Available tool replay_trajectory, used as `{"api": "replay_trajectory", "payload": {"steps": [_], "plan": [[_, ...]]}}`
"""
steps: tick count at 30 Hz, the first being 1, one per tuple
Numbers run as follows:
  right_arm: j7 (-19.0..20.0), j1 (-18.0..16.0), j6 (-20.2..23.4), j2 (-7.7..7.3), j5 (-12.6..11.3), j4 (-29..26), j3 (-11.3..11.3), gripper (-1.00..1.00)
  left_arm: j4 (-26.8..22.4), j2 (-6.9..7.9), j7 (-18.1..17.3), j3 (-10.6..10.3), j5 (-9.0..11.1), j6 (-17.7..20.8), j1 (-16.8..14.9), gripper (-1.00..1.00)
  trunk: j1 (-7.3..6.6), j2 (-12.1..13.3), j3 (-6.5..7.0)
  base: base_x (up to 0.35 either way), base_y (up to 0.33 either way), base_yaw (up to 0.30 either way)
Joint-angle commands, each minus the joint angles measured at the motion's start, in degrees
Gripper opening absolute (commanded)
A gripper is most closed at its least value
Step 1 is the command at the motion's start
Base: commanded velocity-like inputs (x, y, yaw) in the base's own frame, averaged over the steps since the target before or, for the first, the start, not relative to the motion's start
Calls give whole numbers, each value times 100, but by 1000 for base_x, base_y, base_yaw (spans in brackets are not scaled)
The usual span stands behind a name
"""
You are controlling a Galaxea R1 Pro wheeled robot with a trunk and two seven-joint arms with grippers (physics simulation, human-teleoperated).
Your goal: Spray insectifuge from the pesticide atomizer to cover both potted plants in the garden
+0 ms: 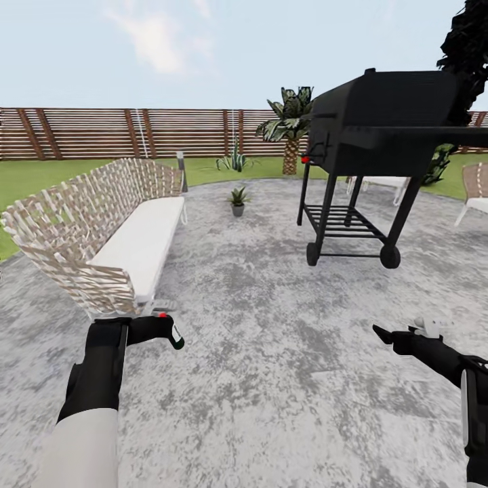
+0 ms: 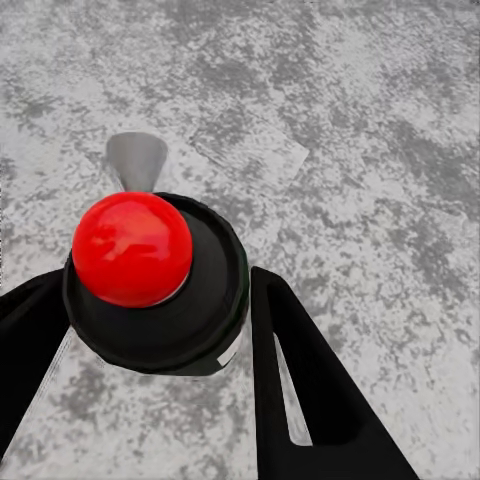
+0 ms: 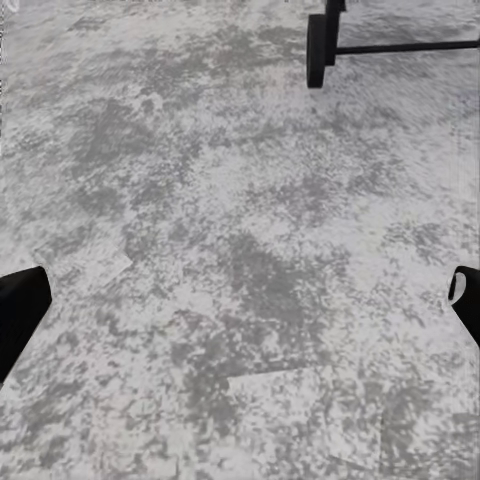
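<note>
At the lower left of the head view the left pincer [image 1: 163, 331] pinches the pesticide atomizer [image 1: 174, 334], and in the left wrist view its two black fingers [image 2: 300, 370] press against either side of the bottle's dark body [image 2: 190, 300], the red button top [image 2: 132, 248] facing the camera over the grey paving [image 2: 350, 150]. At the lower right the right pincer [image 1: 396, 335] hangs spread above the paving, its fingertips [image 3: 20, 310] far apart at the frame edges in the right wrist view. One potted plant [image 1: 238, 200] stands well ahead in the upper middle, between the woven sofa [image 1: 108, 230] and the black grill [image 1: 379, 135].
</note>
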Motion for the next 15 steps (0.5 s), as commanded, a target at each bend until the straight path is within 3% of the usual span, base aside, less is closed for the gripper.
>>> {"api": "replay_trajectory", "payload": {"steps": [1,15], "plan": [[59,-6,10,0,58,-6,-9,100,-6,-8,-61,17,-49,16,-7,-100,2,-2,-6,332,-81,73],[59,-4,10,0,58,-6,-9,100,-6,-6,-61,17,-49,16,-7,-100,2,-2,-6,332,-14,10]]}}
